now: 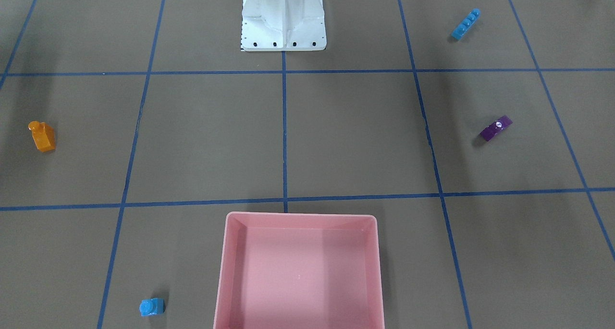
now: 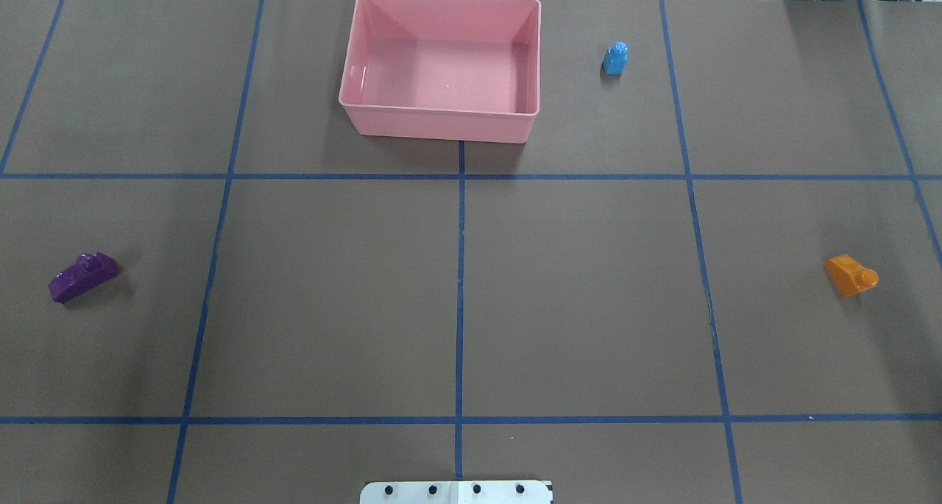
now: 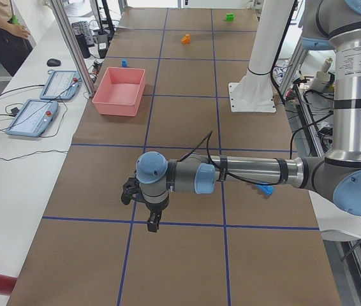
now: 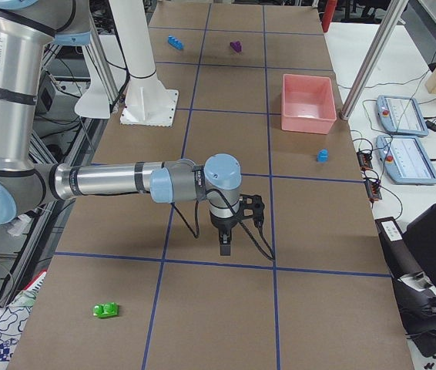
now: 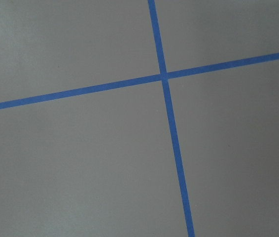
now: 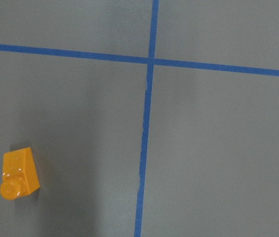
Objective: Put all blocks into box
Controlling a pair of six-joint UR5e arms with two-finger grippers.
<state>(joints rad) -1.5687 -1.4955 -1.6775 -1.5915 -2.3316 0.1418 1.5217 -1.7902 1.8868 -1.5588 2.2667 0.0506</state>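
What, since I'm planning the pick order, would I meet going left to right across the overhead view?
purple brick → pink box → small blue one-stud brick → orange sloped brick

In the view from the robot's left, you see the left arm (image 3: 250,172) with its upper link standing upright and its forearm stretched out level. It reaches well away from the white base (image 3: 252,95), toward that camera. Its wrist turns straight down, so the left gripper (image 3: 151,223) hangs low and points downward.

From the opposite end you get the right arm (image 4: 110,181) in a mirrored pose, with an upright upper link and a level forearm held well clear of the base. The right gripper (image 4: 225,245) also points straight down. Both grippers' jaws are parted.
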